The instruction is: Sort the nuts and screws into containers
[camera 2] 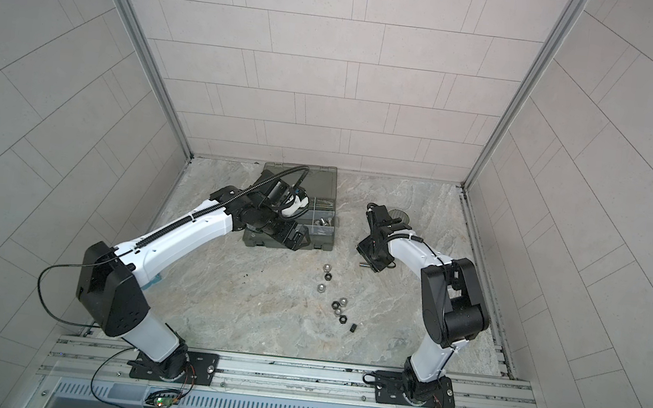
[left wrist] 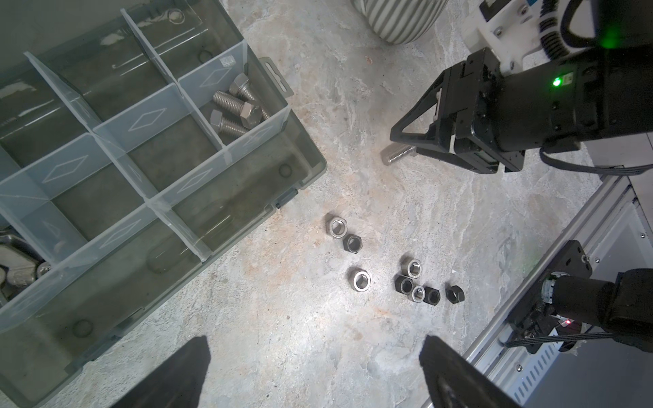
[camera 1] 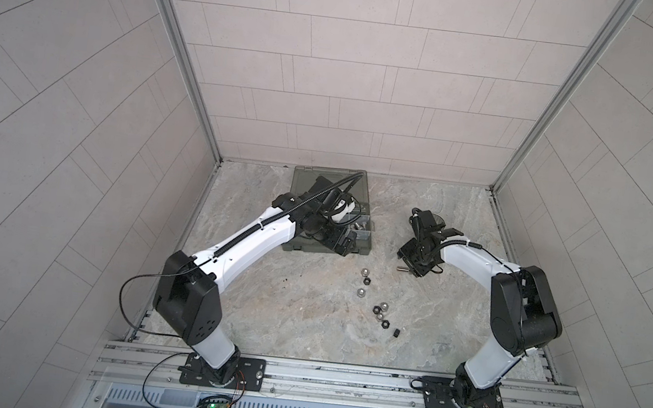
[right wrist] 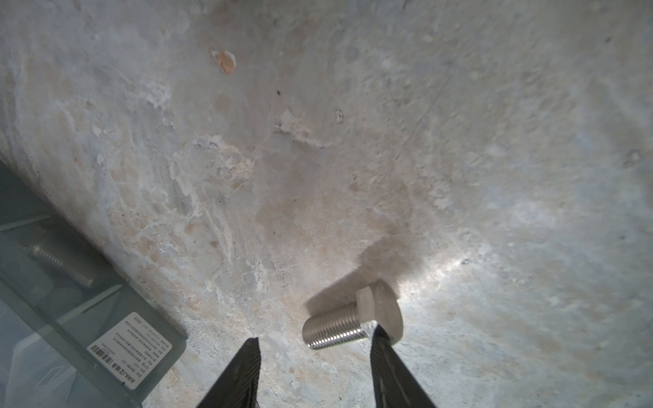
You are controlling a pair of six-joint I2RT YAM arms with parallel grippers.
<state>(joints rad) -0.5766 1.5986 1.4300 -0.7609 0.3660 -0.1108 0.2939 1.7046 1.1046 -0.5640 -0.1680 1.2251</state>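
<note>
- Currently a loose bolt [right wrist: 349, 323] is being straddled by the right fingers [right wrist: 387, 356]. It is lying on its side on the worktop [right wrist: 318, 141] near the case, with its head at one finger and a gap showing at the thread end, so it is not yet being gripped.
- The step in hand is being judged as the pick-up of this bolt, the only one being seen outside the case [left wrist: 307, 162].
- Next, the fingers are probably needing to be squeezed onto the bolt, which is then to be lifted and carried over to the case.
- Care is being called for, since a bolt being pinched end to end may well be tipped or pushed away.
- The left fingers [left wrist: 183, 371] are being held spread wide and empty over the case's near corner and the worktop beside it.
- Three bolts [left wrist: 233, 106] are being stored in one corner compartment [left wrist: 212, 76] of the case, which is likely where the loose one is being destined.
- Most other compartments are being seen as empty. Some shiny silver pieces [left wrist: 17, 272] are lying in one at the picture's edge, too cut off to be named.
- Eight nuts [left wrist: 359, 279], silver and black mixed, are lying on the worktop in front of the case, outside every compartment, so nut sorting is being judged as largely undone.
</note>
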